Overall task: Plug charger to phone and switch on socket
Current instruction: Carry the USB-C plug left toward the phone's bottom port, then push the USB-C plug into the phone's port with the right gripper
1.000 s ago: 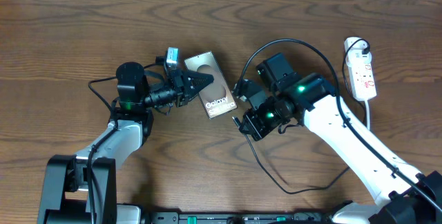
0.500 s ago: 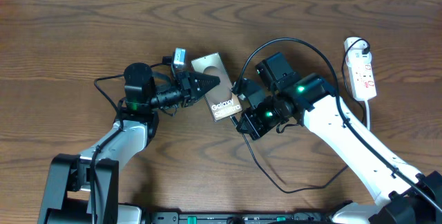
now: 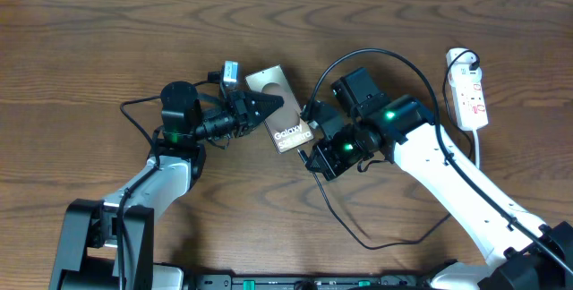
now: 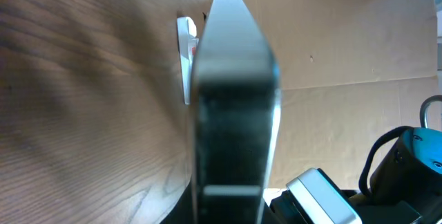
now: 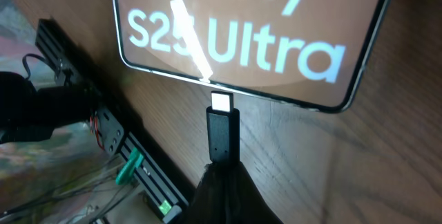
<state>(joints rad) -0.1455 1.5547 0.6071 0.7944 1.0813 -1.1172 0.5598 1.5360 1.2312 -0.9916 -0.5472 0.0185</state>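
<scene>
The phone [image 3: 281,116] lies at the table's middle, tan with white "Galaxy" lettering and a darker oval. My left gripper [image 3: 269,106] is shut on its long edge; in the left wrist view the phone [image 4: 231,106] fills the middle, seen edge-on. My right gripper [image 3: 312,140] is shut on the charger's plug tip [image 5: 222,133], whose metal end sits right at the phone's bottom edge [image 5: 228,89]. The thin black cable [image 3: 358,55] arcs toward the white socket [image 3: 469,98] at the right.
The cable also loops on the table near the front edge [image 3: 394,241]. The strip's white cord [image 3: 477,151] runs down past my right arm. A white plug block [image 3: 462,56] sits at the strip's far end.
My left gripper has moved right with the phone and turned it slightly. The phone's bottom edge now meets the plug tip. My right arm has barely moved.
</scene>
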